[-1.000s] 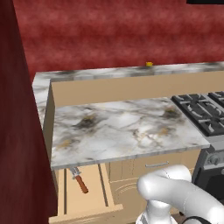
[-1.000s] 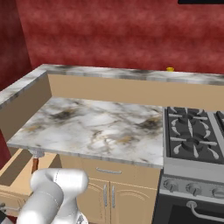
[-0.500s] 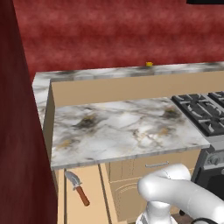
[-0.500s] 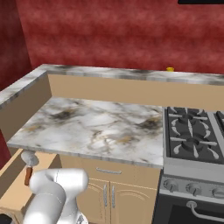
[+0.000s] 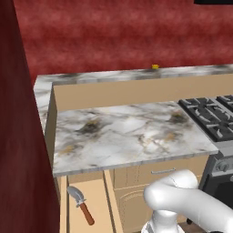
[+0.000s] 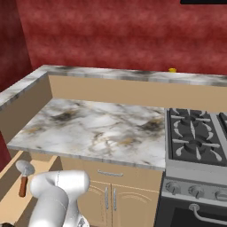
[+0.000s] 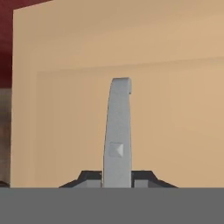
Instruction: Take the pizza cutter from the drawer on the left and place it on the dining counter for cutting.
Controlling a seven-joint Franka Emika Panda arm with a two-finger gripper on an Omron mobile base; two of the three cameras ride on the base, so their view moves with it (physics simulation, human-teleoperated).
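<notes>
Drawer (image 5: 98, 205) stands pulled out under the left end of the marble worktop (image 5: 127, 134). The cutter (image 5: 80, 205) lies flat on the drawer floor, round blade toward the cabinet, brown handle pointing outward; from the right it shows beside the arm's white elbow (image 6: 22, 177).

Hand camera faces the tan drawer front, close up. The silver bar handle (image 7: 118, 135) runs between the two dark fingers (image 7: 89, 177), one on each side, set narrow about it; whether they pinch it I cannot tell.

Behind the worktop runs the raised marble ledge of the counter (image 5: 136, 75), a small yellow cup (image 5: 155, 66) on it. Stove (image 6: 195, 137) at the right.
</notes>
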